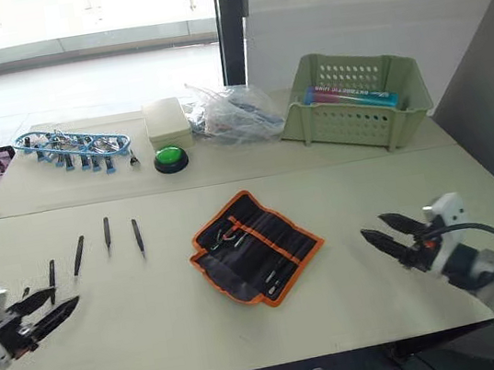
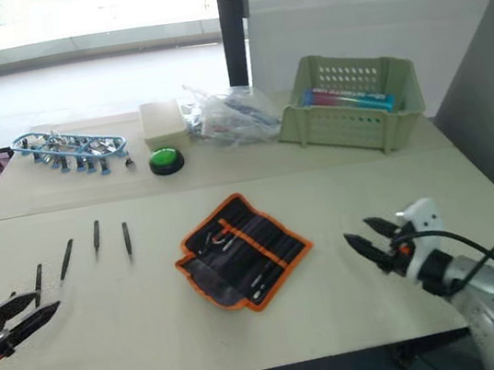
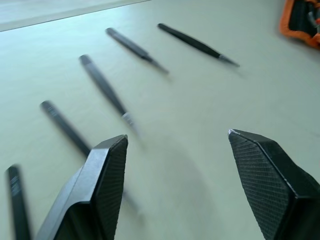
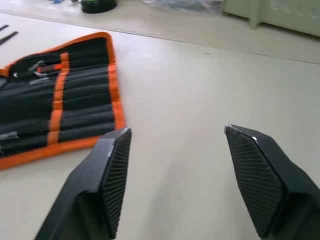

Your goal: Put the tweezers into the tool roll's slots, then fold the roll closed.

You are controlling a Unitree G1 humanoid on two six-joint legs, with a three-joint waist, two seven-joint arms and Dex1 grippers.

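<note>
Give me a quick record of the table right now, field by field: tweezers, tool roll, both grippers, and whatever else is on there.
tweezers: tweezers lie loose in a row on the table, none slotted
tool roll: tool roll unfolded flat, mid-table
left gripper: left gripper open, empty, near the row
right gripper: right gripper open, empty, beside the roll
far side: green basket, green button, blue-framed tools

Tweezers (image 1: pixel 107 235) left of tool roll (image 1: pixel 255 246)

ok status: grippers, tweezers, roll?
Left gripper open, empty, by tweezers. Right gripper open, empty. Roll unfolded. Nothing blocking.
</note>
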